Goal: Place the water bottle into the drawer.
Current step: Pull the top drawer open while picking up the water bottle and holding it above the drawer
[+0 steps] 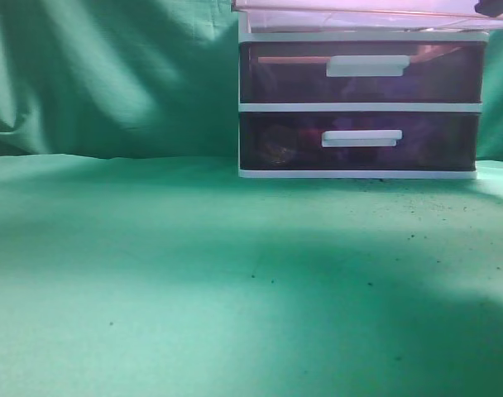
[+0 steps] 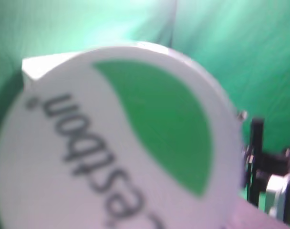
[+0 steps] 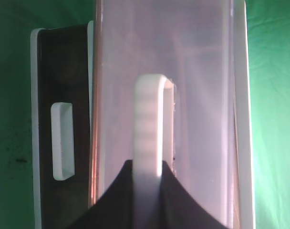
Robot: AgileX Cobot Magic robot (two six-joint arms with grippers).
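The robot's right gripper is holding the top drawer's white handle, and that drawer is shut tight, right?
Not quite. The right gripper does hold the white handle, but the top drawer is pulled out, not shut. The right wrist view shows it sticking out past the lower drawer.

Right hand (image 3: 147, 183) closed on white bar handle (image 3: 150, 124). Left hand's state hidden behind close white disc (image 2: 116, 143).

Green cast throughout; bottle cap (image 2: 116, 143) blurred close-up; broad cloth (image 1: 194, 314) shadows.

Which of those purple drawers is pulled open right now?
The top drawer: it juts out past the closed drawers below, and the right gripper grips its white handle.
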